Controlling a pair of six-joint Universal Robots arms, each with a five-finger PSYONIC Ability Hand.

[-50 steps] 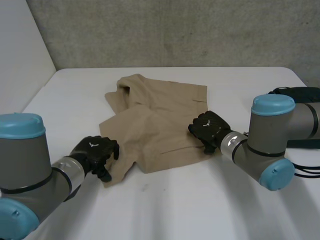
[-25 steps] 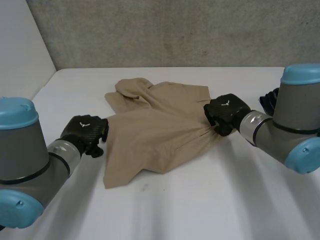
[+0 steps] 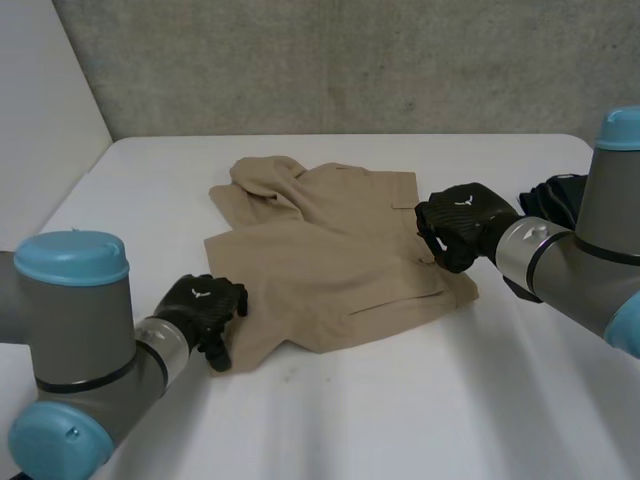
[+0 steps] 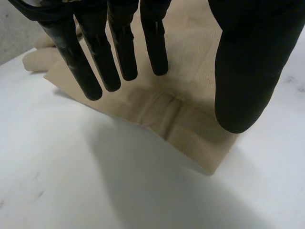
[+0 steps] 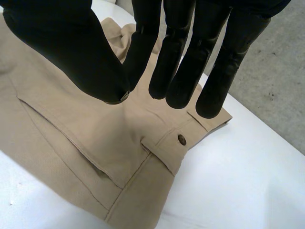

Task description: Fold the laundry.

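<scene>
White table (image 3: 400, 420) takes up most of my head cam. Mid-table, a bit toward the far side, the tan shorts (image 3: 320, 250) lie mostly flat. Their far-left part is bunched into a lump, and the near edge runs diag. from one hand to the other. A dark cloth (image 3: 552, 195) is heaped at the table's right edge behind the right arm, apart from the shorts.

Left hand (image 3: 200, 305) is at the shorts' near-left corner; from the head cam I can't tell if it's touching or just over it. On its wrist cam the fingers (image 4: 123, 47) are straight & spread w/ the thumb well apart, above the hemmed corner. Nothing is clamped, and the cloth lies flat on the table.

Right hand (image 3: 462, 222) is at the shorts' right edge, by the waistband. On its wrist cam the fingers (image 5: 171, 57) are straight & close together, thumb tip near them w/ no cloth btwn. It's not gripping.

Small stuff under the right palm: pocket slit (image 5: 66, 143), then a tab w/ a small dark button (image 5: 181, 139).
</scene>
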